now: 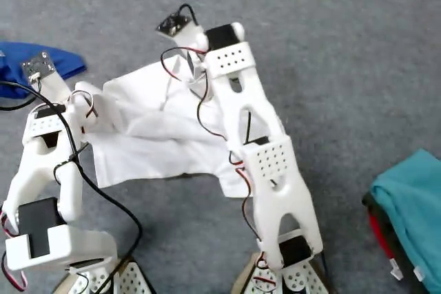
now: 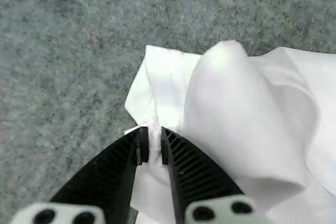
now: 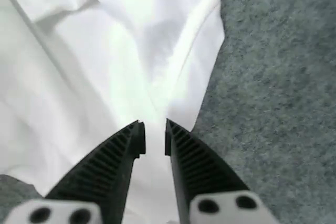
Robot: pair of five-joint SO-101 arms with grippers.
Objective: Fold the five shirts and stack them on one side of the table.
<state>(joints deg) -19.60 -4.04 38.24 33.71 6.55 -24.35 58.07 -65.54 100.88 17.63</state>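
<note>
A crumpled white shirt (image 1: pixel 158 142) lies on the grey table left of centre. My left gripper (image 2: pixel 154 142) is shut on a fold at the shirt's left edge (image 2: pixel 157 98), and a loose bulge of cloth (image 2: pixel 236 114) stands up beside it. In the high view that gripper (image 1: pixel 89 101) is at the shirt's left side. My right gripper (image 3: pixel 155 129) is part open above the white cloth (image 3: pixel 131 51) near its hem, at the shirt's far edge (image 1: pixel 189 67) in the high view. The right arm lies across the shirt and hides part of it.
A blue shirt (image 1: pixel 41 60) lies at the far left edge. A teal shirt (image 1: pixel 413 204) sits on top of a dark and red pile (image 1: pixel 379 228) at the right edge. Grey table surface (image 1: pixel 344 67) stretches between the white shirt and that pile.
</note>
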